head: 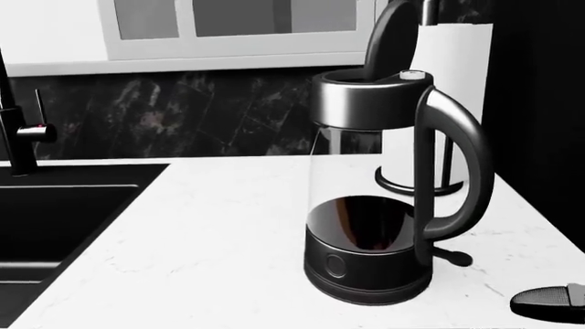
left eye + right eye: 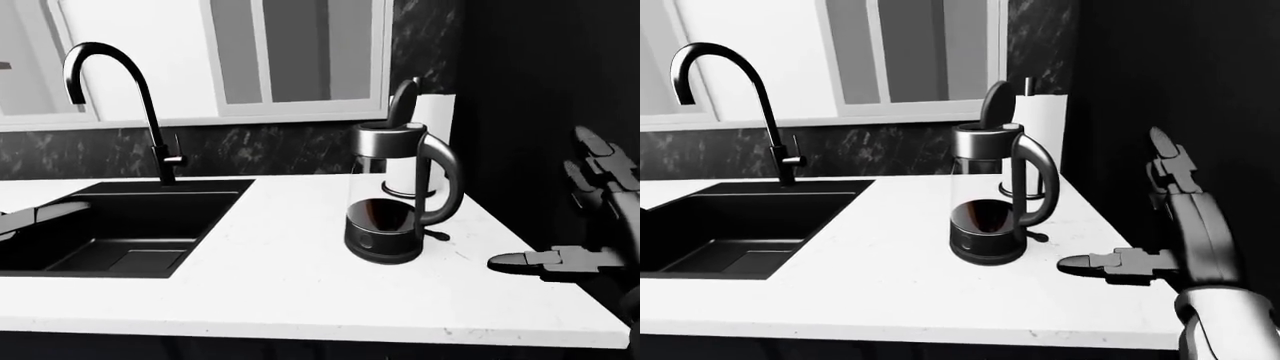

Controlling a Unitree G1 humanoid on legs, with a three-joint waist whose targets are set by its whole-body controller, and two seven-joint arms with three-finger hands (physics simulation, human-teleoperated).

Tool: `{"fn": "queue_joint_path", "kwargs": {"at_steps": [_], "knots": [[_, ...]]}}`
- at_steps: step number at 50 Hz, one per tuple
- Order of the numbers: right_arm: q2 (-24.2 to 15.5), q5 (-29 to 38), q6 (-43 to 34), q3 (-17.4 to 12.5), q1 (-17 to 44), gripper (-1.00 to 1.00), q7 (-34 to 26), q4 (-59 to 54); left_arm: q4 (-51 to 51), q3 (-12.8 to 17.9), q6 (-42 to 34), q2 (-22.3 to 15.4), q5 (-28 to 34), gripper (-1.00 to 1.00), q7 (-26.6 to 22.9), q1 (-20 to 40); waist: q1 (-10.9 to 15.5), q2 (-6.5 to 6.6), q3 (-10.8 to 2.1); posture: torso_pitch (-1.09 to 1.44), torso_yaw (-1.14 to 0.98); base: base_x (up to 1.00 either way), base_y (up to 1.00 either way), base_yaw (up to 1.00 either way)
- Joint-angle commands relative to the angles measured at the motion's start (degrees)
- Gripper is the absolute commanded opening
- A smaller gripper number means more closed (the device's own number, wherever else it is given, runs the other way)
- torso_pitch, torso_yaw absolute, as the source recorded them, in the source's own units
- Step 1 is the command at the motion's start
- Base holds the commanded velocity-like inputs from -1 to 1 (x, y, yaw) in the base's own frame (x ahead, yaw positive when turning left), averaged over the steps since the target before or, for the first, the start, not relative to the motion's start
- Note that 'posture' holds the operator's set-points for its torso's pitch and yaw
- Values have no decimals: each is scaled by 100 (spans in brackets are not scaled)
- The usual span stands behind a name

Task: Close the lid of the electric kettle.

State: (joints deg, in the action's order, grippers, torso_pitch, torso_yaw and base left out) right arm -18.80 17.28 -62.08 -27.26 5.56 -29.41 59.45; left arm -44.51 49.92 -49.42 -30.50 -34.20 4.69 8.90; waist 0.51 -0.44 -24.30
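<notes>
The electric kettle [image 2: 395, 196] stands on the white counter [image 2: 290, 277], to the right of the sink. It has a glass body, a black base, a metal band and a black handle that faces right. Its dark lid [image 2: 403, 100] stands upright, open, above the rim. My right hand [image 2: 1110, 202] is open to the right of the kettle, at handle height and apart from it. Its thumb [image 2: 1100, 264] points left just above the counter and its fingers [image 2: 1170, 161] point up. A grey part of my left arm [image 2: 35, 217] shows at the left edge over the sink.
A black sink [image 2: 120, 225] with a tall curved black faucet [image 2: 150, 112] fills the left. A paper towel roll [image 1: 448, 96] on a stand is just behind the kettle. A dark wall [image 2: 1180, 75] closes off the right side. The counter's near edge [image 2: 300, 330] runs along the bottom.
</notes>
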Motion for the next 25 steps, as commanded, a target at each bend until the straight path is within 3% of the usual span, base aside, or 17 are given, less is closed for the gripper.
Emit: {"fn": "queue_joint_path", "kwargs": {"at_steps": [1, 7, 14, 18, 25], "knots": [[-126, 241, 119, -46, 134, 96, -305, 47, -61, 34, 121, -109, -41, 100, -10, 108, -1, 15, 79, -68, 0, 0, 0, 0], [-535, 689, -282, -198, 412, 96, -1118, 55, -41, 89, 113, -144, -105, 100, 16, 100, -15, 24, 83, -68, 0, 0, 0, 0], [-937, 1286, -266, -92, 517, 95, -1855, -117, -22, 86, 144, -150, -138, 100, 44, 81, -32, 21, 86, -68, 0, 0, 0, 0], [-1057, 1532, -288, -138, 654, 96, -2212, -212, -18, 82, 151, -153, -131, 100, 44, 75, -39, 29, 91, -68, 0, 0, 0, 0], [-1195, 1924, -99, 45, 835, 96, -2651, -497, -17, 98, 145, -169, -153, 100, 56, 75, -56, 41, 98, -68, 0, 0, 0, 0]]}}
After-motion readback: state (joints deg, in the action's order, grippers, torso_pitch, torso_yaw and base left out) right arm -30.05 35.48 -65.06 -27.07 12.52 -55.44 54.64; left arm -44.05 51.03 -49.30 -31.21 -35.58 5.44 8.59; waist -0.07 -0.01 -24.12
